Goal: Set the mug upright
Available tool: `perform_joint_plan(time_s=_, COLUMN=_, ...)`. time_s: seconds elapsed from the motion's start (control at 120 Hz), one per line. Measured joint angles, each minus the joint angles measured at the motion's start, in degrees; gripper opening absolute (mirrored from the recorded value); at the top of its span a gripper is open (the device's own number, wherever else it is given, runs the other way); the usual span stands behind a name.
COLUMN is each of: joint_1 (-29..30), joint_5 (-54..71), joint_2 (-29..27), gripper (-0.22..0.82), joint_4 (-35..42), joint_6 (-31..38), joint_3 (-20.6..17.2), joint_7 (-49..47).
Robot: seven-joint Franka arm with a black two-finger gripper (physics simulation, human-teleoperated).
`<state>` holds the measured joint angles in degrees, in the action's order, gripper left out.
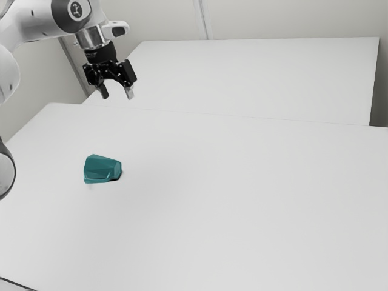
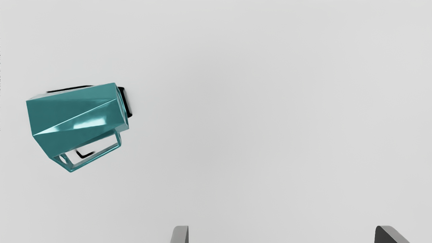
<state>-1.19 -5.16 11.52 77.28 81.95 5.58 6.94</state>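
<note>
My gripper (image 1: 116, 94) hangs high above the table in the exterior view, open and with nothing between its fingers. The teal faceted mug (image 1: 102, 169) lies on its side on the white table, well below the gripper and apart from it. In the wrist view the mug (image 2: 76, 118) shows its angular handle (image 2: 98, 157) on the side nearer the fingertips, and the open gripper (image 2: 281, 233) has its two fingers standing wide apart. The inside of the mug is hidden.
The white table (image 1: 242, 200) extends broadly around the mug. A second white surface (image 1: 254, 79) stands behind it, with pale walls (image 1: 291, 18) beyond. A thin dark line (image 1: 17, 284) runs at the exterior view's lower left corner.
</note>
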Motion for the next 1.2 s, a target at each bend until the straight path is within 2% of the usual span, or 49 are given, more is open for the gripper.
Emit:
perform_joint_plan(time_s=0.158, joint_1=0.01, joint_5=-0.63, joint_2=-0.38, gripper=0.60, joint_4=0.68, joint_6=1.50, joint_3=0.95, joint_7=-0.35)
perform_joint_plan(time_s=0.242, joint_1=0.32, joint_5=-3.12, joint_2=-0.57, gripper=0.60, joint_4=2.64, joint_6=2.19, joint_3=5.70, joint_7=-0.46)
perform_joint_plan(time_s=0.567, joint_1=1.46, joint_5=-14.04, joint_2=0.29, gripper=0.60, joint_4=9.13, joint_6=3.74, joint_3=19.53, joint_7=3.12)
perform_joint_plan(time_s=0.7, joint_1=4.46, joint_5=-18.41, joint_2=1.11, gripper=0.60, joint_4=11.02, joint_6=4.29, joint_3=20.51, joint_7=6.75)
perform_joint_plan(time_s=0.992, joint_1=12.90, joint_5=-25.63, joint_2=7.35, gripper=0.60, joint_4=11.87, joint_6=4.84, joint_3=20.61, joint_7=14.10)
perform_joint_plan(time_s=1.2, joint_1=15.50, joint_5=-29.55, joint_2=10.88, gripper=0.60, joint_4=11.86, joint_6=5.43, joint_3=20.49, joint_7=19.27)
